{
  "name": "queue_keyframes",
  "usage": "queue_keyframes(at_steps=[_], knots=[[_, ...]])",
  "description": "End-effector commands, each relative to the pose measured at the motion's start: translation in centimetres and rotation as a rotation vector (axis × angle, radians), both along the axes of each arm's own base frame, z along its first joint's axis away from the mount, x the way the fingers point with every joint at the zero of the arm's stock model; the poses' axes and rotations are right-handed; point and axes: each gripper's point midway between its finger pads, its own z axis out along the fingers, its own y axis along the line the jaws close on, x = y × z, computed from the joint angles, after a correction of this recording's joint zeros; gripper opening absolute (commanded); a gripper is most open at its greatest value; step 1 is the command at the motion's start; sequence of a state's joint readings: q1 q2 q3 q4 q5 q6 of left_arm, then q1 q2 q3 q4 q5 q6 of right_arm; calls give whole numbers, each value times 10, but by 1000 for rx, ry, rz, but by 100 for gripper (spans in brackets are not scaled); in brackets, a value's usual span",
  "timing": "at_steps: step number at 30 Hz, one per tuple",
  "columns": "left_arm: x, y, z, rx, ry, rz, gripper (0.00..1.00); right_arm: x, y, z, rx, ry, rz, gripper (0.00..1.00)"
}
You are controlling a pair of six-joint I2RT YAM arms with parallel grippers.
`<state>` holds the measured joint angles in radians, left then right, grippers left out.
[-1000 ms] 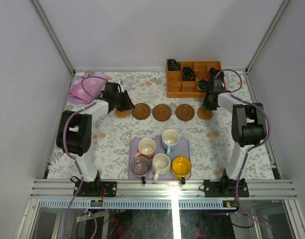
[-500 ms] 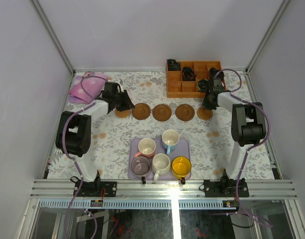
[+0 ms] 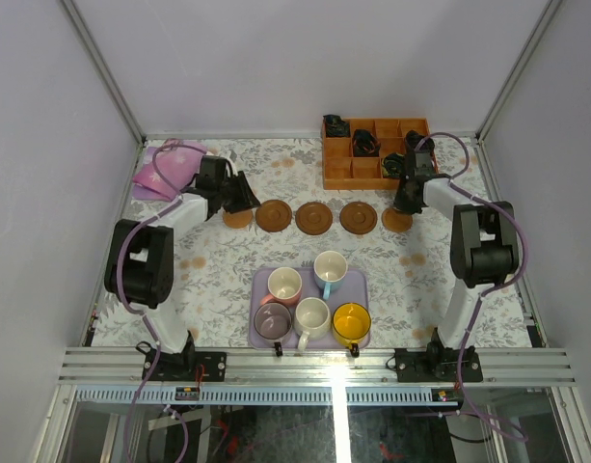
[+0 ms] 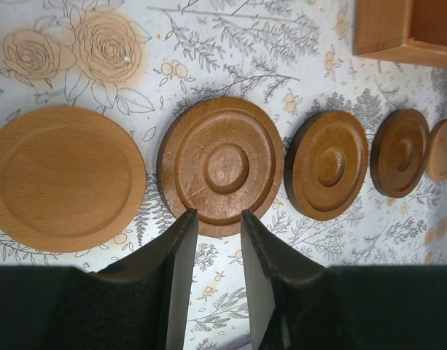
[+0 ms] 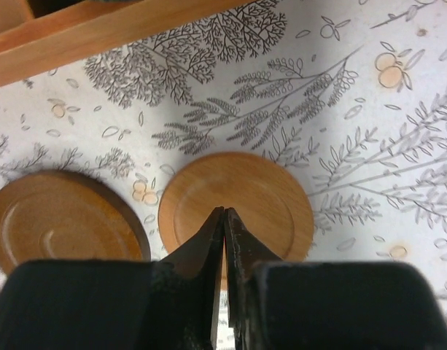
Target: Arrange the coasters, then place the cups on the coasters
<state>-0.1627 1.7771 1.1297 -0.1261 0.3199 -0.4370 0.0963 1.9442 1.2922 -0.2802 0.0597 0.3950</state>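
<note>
top: overhead, far | wrists: close, downward | shared: coasters (image 3: pixel 316 218)

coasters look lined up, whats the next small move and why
Probably lift the left tool clear and swing it toward the pink ceramic mug. The five round brown wooden coasters already lie in a row, all bare, while all five mugs sit on the lavender rectangular tray. The left tool is open and holds nothing.
</note>
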Motion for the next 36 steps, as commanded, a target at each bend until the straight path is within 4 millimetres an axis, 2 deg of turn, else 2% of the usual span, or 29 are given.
queue_keyframes(at_steps=[1, 4, 8, 12, 16, 20, 25, 28, 31, 36], knots=[[14, 5, 44, 12, -128, 10, 32, -2, -2, 60, -21, -109, 34, 11], [10, 6, 51, 21, -144, 3, 36, -6, 2, 83, -24, -152, 49, 20], [4, 8, 60, 27, -165, -2, 41, -17, 13, 109, -32, -195, 73, 38], [-9, 8, 69, 26, -182, -21, 48, -36, 30, 122, -47, -196, 124, 57], [-33, 9, 73, 19, -174, -46, 61, -65, 55, 132, -69, -182, 214, 76], [-71, 11, 68, 18, -123, -74, 74, -98, 71, 136, -54, -157, 270, 98], [-121, 12, 70, 15, -61, -127, 89, -137, 90, 145, 11, -134, 309, 100], [-142, 13, 76, 13, -55, -152, 94, -155, 102, 150, 50, -132, 341, 99], [-151, 13, 79, 7, -66, -150, 96, -173, 113, 148, 77, -122, 379, 99], [-152, 9, 72, -29, -71, -136, 96, -206, 122, 135, 100, -88, 423, 99]])
